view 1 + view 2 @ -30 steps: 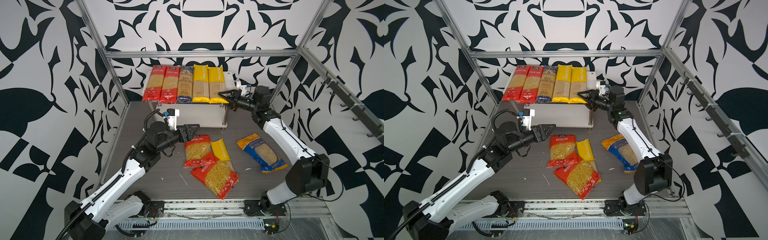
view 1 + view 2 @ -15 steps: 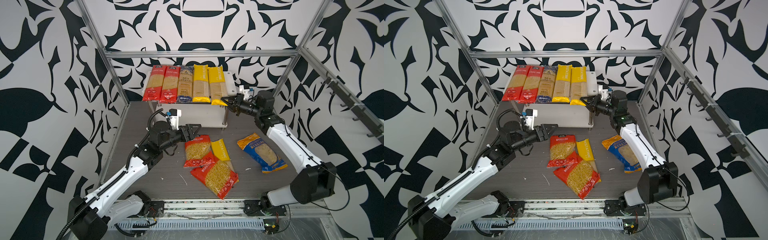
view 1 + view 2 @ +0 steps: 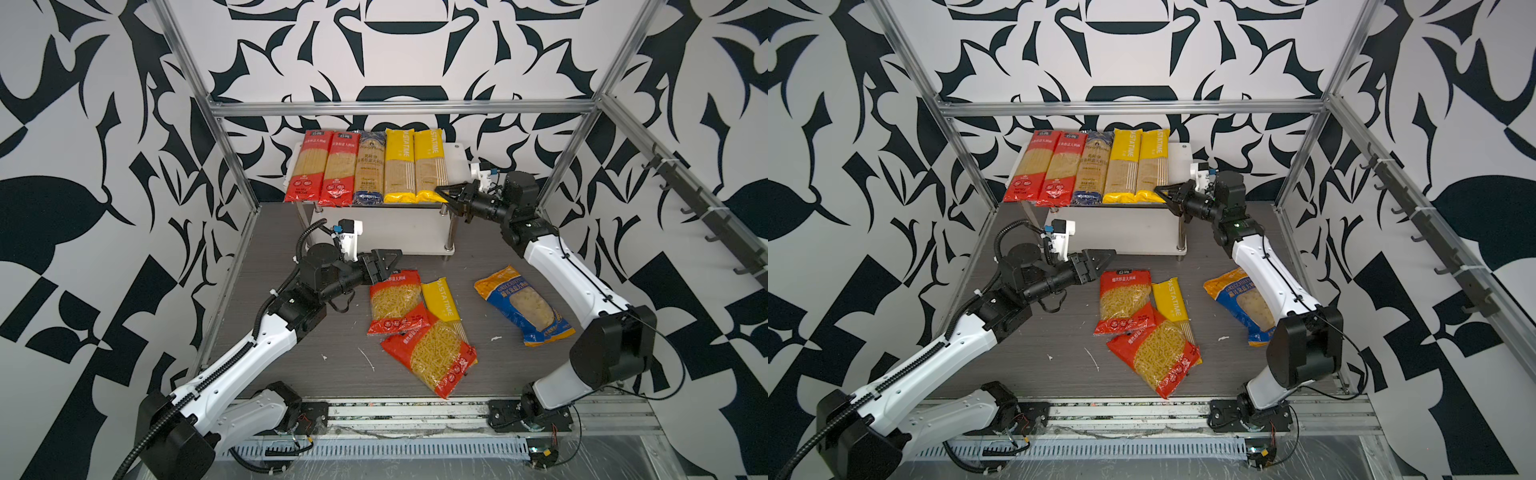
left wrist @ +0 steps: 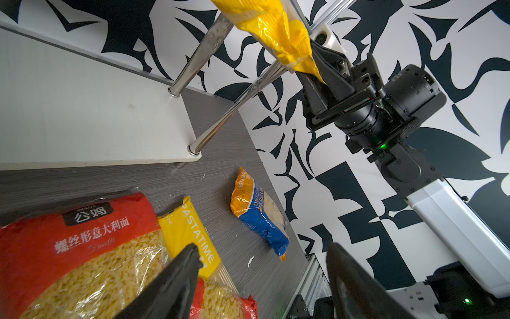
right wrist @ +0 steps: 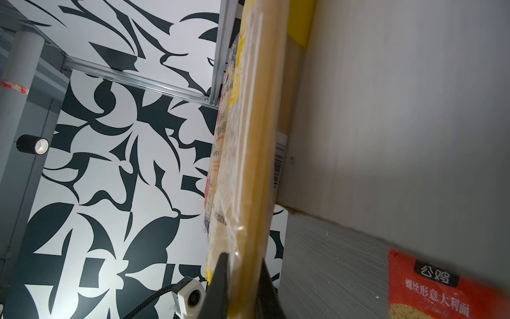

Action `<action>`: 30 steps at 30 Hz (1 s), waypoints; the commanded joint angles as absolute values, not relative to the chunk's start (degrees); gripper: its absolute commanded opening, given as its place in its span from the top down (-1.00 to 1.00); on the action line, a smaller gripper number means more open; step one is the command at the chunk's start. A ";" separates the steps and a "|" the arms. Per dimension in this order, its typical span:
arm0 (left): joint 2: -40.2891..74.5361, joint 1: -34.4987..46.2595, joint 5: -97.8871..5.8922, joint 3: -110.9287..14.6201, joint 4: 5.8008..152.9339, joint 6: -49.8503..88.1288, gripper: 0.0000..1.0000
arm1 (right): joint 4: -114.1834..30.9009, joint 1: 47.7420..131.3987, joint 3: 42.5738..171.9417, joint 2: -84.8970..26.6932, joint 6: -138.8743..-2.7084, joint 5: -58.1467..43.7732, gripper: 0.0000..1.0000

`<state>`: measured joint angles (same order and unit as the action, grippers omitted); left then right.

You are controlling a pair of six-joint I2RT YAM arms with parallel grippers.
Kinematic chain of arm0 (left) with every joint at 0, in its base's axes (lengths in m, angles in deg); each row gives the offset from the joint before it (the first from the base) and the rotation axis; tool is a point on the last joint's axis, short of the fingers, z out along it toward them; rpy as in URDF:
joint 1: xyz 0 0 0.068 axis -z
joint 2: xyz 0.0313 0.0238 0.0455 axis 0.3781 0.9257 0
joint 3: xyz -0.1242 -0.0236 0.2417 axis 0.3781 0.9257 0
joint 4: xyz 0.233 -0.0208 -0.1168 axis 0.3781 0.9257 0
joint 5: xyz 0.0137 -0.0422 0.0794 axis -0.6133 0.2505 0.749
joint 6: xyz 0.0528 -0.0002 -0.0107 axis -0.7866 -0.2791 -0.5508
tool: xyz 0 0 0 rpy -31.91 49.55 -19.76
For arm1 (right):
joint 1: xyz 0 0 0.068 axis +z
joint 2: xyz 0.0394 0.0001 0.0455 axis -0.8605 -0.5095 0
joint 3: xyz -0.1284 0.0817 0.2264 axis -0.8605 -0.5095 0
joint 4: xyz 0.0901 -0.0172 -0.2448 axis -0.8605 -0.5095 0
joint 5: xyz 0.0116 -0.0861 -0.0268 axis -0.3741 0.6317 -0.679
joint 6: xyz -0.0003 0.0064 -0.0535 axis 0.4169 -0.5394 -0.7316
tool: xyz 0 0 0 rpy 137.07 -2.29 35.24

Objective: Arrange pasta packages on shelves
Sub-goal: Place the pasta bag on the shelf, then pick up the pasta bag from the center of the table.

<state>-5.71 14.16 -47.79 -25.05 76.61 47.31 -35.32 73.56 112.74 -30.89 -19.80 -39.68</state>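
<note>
Now right fingers (image 3: 455, 192) clamp one end of yellow pack (image 3: 430, 166); left fingers (image 4: 176, 279) gape, empty.

So the small two-tier rack of white boards on chrome tube legs (image 3: 459, 156) is standing at the back. Its top board is carrying five long plastic spaghetti packs side by side: a leftmost red pack (image 3: 309, 166), a second red pack (image 3: 338, 168), a dark-blue pack (image 3: 369, 170), a yellow PASTATIME pack (image 3: 399, 166) and a rightmost yellow PASTATIME pack (image 3: 430, 166), whose near end is poking past the front edge. Lying on the floor in front are two overlapping wide red bags of fusilli, the farther fusilli bag (image 3: 395, 299) and the nearer fusilli bag (image 3: 432, 357). The nearer one is covering the end of a third yellow pack (image 3: 440, 301). A blue-orange bag (image 3: 523, 305) is lying apart, off to the right.
</note>
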 commanded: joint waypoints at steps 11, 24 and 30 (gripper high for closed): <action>-6.54 13.99 -47.13 -24.10 76.61 46.26 -0.54 | -25.23 72.28 103.22 -22.77 -19.70 -43.79 -0.31; -8.15 14.24 -44.05 -15.33 76.53 46.36 -0.53 | -45.25 65.87 80.60 -2.29 -35.48 -43.73 -0.20; -7.01 17.59 -38.01 -10.61 77.22 47.37 -0.53 | -48.74 67.36 73.75 -1.18 -38.78 -37.77 -0.06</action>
